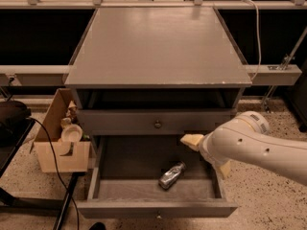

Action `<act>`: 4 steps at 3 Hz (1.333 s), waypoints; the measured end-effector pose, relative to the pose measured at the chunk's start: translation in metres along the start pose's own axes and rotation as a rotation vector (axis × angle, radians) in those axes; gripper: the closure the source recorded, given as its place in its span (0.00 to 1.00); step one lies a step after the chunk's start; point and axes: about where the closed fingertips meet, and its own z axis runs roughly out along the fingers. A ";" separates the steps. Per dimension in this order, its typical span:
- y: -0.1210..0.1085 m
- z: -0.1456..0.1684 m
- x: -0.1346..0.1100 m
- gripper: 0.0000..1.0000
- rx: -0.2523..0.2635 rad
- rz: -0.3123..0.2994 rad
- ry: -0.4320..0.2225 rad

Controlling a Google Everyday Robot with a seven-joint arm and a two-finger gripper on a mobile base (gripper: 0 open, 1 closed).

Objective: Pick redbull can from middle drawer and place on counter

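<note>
Gripper point(205, 156): positioned over the right rear part of the open drawer point(153, 209), just below the knobbed drawer front point(157, 124). Its two pale fingers point(191, 140) stand wide apart, one pointing left over the drawer floor, the other at the right drawer wall. Nothing is held between them. Whether the right finger touches the wall cannot be determined.

Obscured items, left to right: a dark object at the left edge is cut off and unidentifiable. The cardboard box point(57, 152) beside the cabinet holds a pale cup point(72, 132); its other contents are unclear. The white arm covers the drawer's right rear corner and runs out of the picture at the right.

Can point(171, 175): lying on its side on the drawer floor, right of centre, tilted with its top toward the upper right. It sits below and left of the gripper, near but not in contact.

Counter point(158, 47): above, with a cable point(257, 37) hanging behind its right edge.
</note>
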 end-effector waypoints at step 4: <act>-0.004 0.131 0.018 0.00 0.101 0.156 -0.335</act>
